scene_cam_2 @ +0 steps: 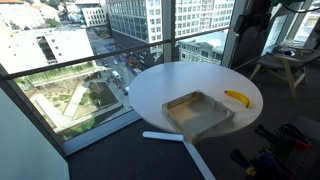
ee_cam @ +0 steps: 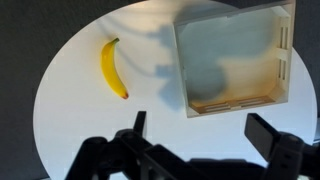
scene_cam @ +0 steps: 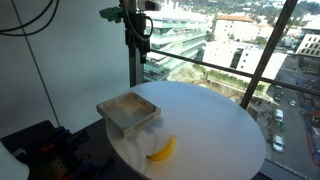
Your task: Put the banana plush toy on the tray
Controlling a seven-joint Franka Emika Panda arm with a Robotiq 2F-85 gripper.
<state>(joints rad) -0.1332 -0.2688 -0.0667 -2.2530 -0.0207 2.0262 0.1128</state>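
Observation:
The yellow banana plush toy (scene_cam: 162, 149) lies on the round white table near its front edge; it also shows in the other exterior view (scene_cam_2: 237, 98) and in the wrist view (ee_cam: 114, 68). The square light wooden tray (scene_cam: 128, 113) with a greyish base sits on the table beside it, apart from the banana; it also shows in the other exterior view (scene_cam_2: 197, 112) and in the wrist view (ee_cam: 232, 55). My gripper (scene_cam: 144, 47) hangs high above the table's far side, open and empty, its fingers (ee_cam: 200, 128) wide apart in the wrist view.
The round white table (scene_cam: 215, 125) stands by large windows with a city view. A dark window post (scene_cam: 131, 60) rises behind the arm. Equipment and cables (scene_cam: 45, 145) sit on the floor near the table.

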